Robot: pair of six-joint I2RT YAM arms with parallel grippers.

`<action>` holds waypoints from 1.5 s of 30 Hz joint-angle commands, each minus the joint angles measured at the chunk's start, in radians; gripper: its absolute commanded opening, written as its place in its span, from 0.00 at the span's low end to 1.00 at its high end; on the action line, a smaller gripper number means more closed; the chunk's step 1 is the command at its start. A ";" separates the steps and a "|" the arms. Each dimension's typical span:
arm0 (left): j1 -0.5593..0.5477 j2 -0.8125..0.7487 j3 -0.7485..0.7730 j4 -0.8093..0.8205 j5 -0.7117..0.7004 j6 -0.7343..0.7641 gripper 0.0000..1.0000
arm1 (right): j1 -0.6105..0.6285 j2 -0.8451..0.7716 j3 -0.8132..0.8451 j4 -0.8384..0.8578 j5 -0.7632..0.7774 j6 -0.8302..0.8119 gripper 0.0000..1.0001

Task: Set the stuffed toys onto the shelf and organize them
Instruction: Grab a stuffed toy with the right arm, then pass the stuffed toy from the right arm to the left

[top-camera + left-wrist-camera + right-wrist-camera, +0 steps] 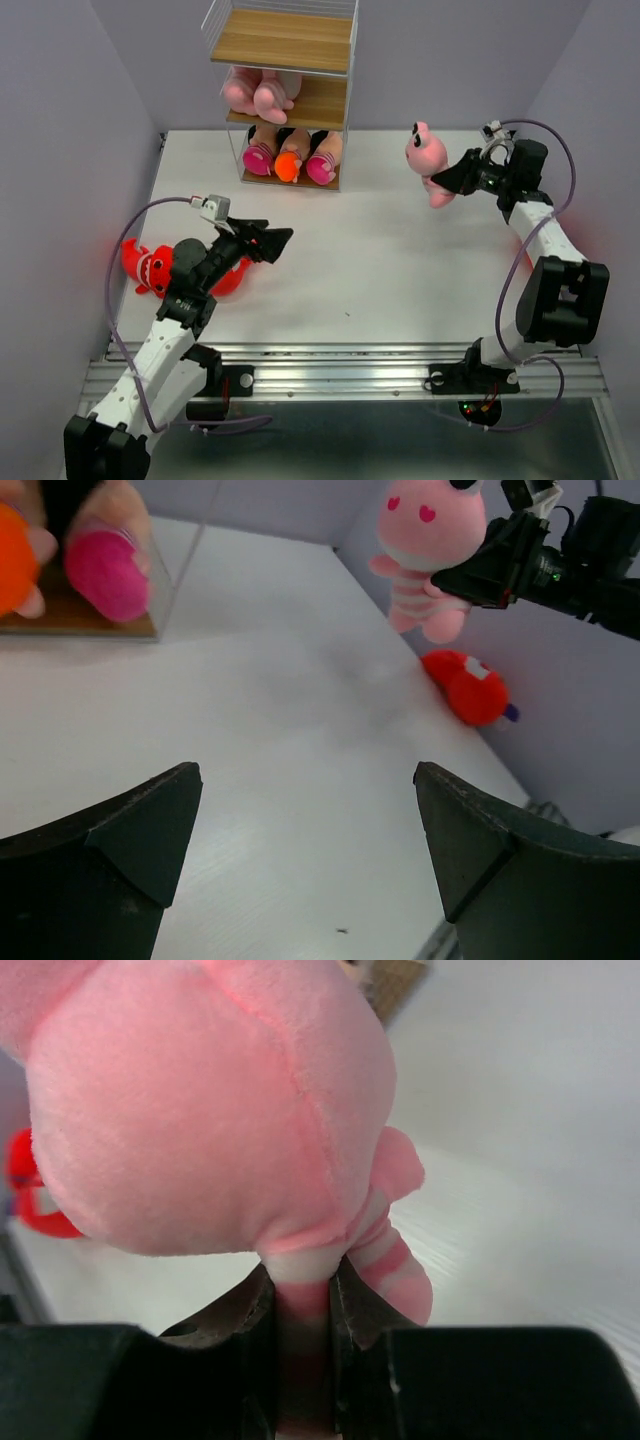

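1. Table [380,270]: the white top lies under both my claws, and my two bases are bolted at its near edge.
2. Shelf [285,40]: a rack of wooden boards in a thin white wire frame. It stands at the table's far edge, ahead of my left claw [272,240] and well off to the left of my right claw [447,183].
3. My left claw hangs high over the table with its jaws spread wide and nothing between them. It points out towards the middle of the table.
4. My right claw is pressed together on the striped body of a pink toy [210,1100]. The toy's head sits just beyond my fingertips [245,1310], held up off the table and near the right wall.
5. A pink pair [262,92] lies huddled on the shelf's middle board, well ahead of my left claw. It looks like two toys of the same kind as the one I am pinching.
6. Three dolls [290,160] sit side by side on the bottom board, below that pair. Two are in pink, with an orange one between them.
7. A red shark [150,265] lies on the table behind my left claw, right against my left arm.
8. A second shark [470,685] lies on the table below my right claw, close to the right wall.
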 commanded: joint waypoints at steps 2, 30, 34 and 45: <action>-0.144 0.071 -0.185 0.477 0.043 -0.471 0.99 | 0.005 -0.138 -0.230 0.439 -0.400 0.535 0.01; -0.725 0.952 0.352 0.882 -0.287 -0.521 0.99 | 0.015 -0.457 -0.720 1.299 -0.351 1.120 0.01; -0.726 0.990 0.398 0.872 -0.265 -0.519 0.96 | 0.015 -0.451 -0.720 1.309 -0.356 1.131 0.01; -0.726 1.076 0.467 0.948 -0.170 -0.556 0.18 | 0.033 -0.463 -0.717 1.283 -0.368 1.101 0.01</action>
